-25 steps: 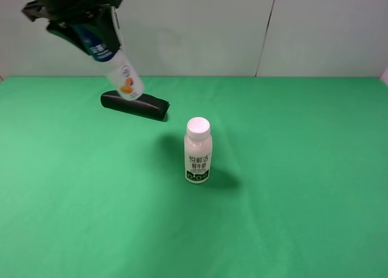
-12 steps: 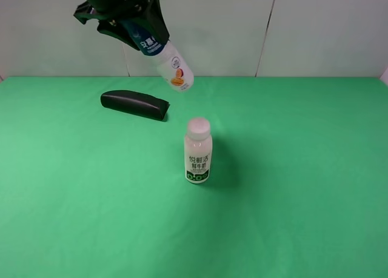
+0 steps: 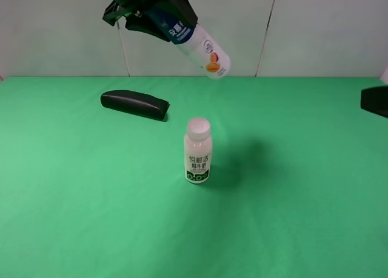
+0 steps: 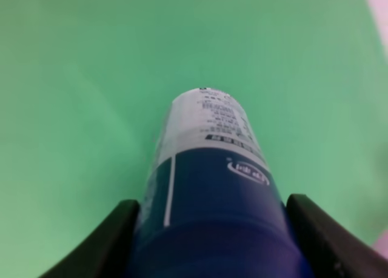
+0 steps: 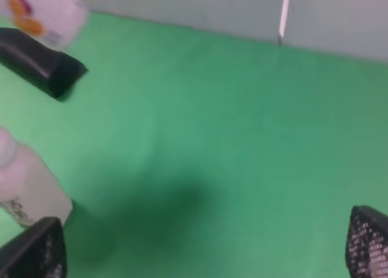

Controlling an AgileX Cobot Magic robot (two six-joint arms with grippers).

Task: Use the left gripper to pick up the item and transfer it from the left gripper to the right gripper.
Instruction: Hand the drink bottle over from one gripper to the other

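The item (image 3: 203, 46), a slim bottle with a blue upper label and a white base with an orange picture, hangs tilted high above the table's back, base pointing down-right. My left gripper (image 3: 163, 20) is shut on its blue upper part; the cap is hidden. In the left wrist view the item (image 4: 209, 181) fills the space between the two black fingers (image 4: 100, 248). My right gripper (image 3: 376, 101) shows only as a black part at the right edge, well apart from the item. Its wrist view shows the right gripper (image 5: 200, 251) open and empty, with the item's base (image 5: 45, 8) far off.
A white-capped milk bottle (image 3: 197, 151) with a green label stands upright mid-table, below and in front of the held item. A black oblong case (image 3: 134, 104) lies at the back left. Green cloth (image 3: 291, 205) covers the table; a pale wall rises behind.
My left gripper has carried the item to the right and slightly up, from above the black case to past the milk bottle. The right gripper has entered at the right edge.
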